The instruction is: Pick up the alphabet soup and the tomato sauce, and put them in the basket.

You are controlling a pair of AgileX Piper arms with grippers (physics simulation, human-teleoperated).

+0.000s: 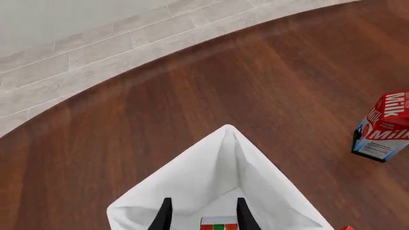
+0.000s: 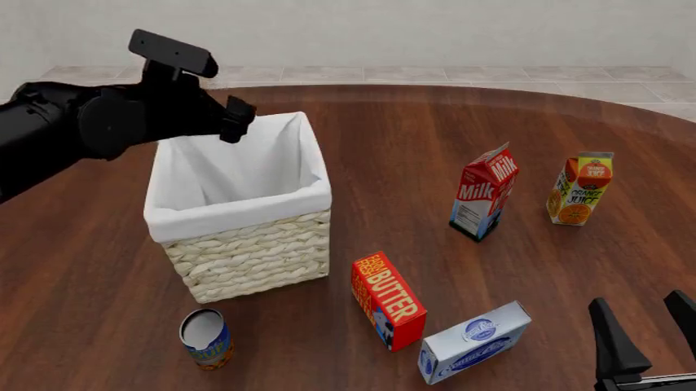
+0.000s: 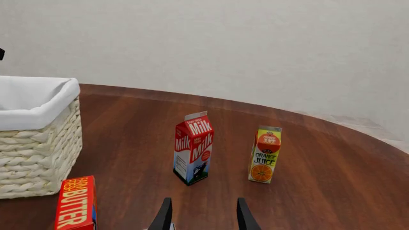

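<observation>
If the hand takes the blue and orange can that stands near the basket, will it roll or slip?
The soup can stands upright on the table, so it probably stays put until tipped. On its round side it would likely roll. Its smooth label may slip in a weak grip, though it looks stiff.

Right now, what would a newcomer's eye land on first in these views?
The large cream wicker basket with white cloth lining dominates the table's left half, with the left pincer poised over its opening, a small red-and-green tomato sauce can in the basket below. A small blue-and-orange alphabet soup can stands in front of the basket.
</observation>
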